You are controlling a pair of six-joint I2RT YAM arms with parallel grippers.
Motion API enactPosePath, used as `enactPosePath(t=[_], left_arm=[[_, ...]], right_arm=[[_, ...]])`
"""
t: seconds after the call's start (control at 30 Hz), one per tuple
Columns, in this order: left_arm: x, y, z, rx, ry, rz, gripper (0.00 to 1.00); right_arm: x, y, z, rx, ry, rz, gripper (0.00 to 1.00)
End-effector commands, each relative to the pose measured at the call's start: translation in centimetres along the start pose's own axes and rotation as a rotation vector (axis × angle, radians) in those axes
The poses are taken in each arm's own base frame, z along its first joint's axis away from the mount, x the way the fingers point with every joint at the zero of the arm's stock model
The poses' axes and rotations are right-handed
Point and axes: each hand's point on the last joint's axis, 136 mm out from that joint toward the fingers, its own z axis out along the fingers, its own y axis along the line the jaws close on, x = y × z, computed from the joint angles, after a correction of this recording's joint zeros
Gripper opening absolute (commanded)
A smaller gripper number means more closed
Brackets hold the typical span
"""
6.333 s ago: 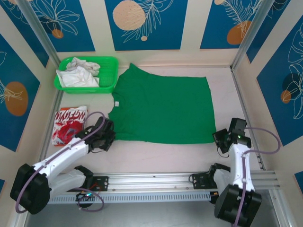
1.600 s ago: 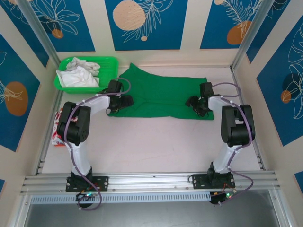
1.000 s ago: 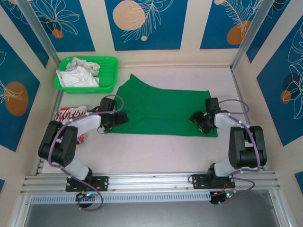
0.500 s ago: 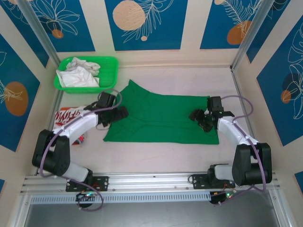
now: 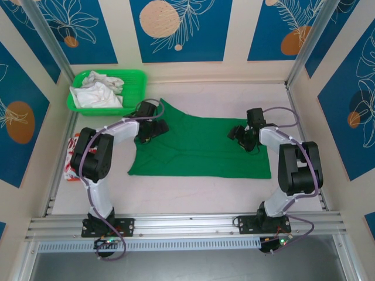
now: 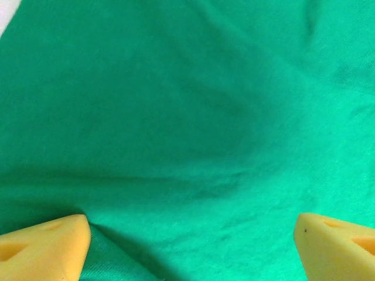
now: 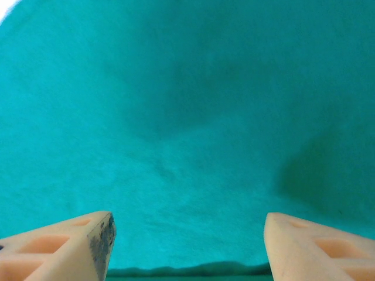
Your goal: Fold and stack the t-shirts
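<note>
We enter this as a robotics lab cell: aluminium rail (image 5: 187, 222) bearing left arm (image 5: 94, 158) and right arm (image 5: 296, 170), metal posts (image 5: 310, 44), blue printed wall panels (image 5: 199, 41).

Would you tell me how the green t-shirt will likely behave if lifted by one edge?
The green t-shirt likely hangs floppy: soft creases cross it in the left wrist view. Probably light, lying thin and flat on the table.

Can't read a single word, number or logo anywhere here, honestly. Closest to text: some white print, probably lettering, on the red t-shirt (image 5: 71, 168) over on the far left. Way too small, and mostly tucked behind the left arm (image 5: 92, 153), to make out even one letter of it.
</note>
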Motion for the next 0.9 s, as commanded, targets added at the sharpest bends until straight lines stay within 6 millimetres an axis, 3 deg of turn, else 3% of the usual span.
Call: enactPosePath(t=[0.0, 0.13, 0.27, 0.37, 0.57, 0.7, 0.87], left_arm=[[1.9, 1.2, -0.6, -0.015, 0.035, 0.016, 0.89], [3.7, 2.7, -1.0, -0.033, 0.063, 0.020, 0.89], [3.8, 2.5, -1.9, -0.018, 0.052, 0.023, 0.90], [2.2, 1.5, -3.0, -0.008, -0.015, 0.032, 1.00], [-2.4, 1.1, -3.9, -0.116, -0.144, -0.031, 1.00], [-4.5, 1.5, -3.8, -0.234, -0.173, -0.149, 0.90], [-6.7, 2.1, -3.3, -0.360, -0.215, -0.227, 0.69]], right_arm=[[2.7, -2.7, 0.0, 0.052, 0.051, 0.019, 0.68], [5.5, -4.9, -0.4, 0.080, 0.096, 0.048, 0.68], [6.5, -5.5, -1.3, 0.072, 0.097, 0.063, 0.68], [6.2, -4.3, -2.8, 0.025, 0.076, 0.050, 0.68], [3.7, -1.2, -6.3, -0.057, -0.045, -0.050, 0.70], [3.3, -0.4, -6.7, -0.066, -0.059, -0.079, 0.71], [3.7, -0.4, -6.0, -0.069, -0.040, -0.072, 0.71]])
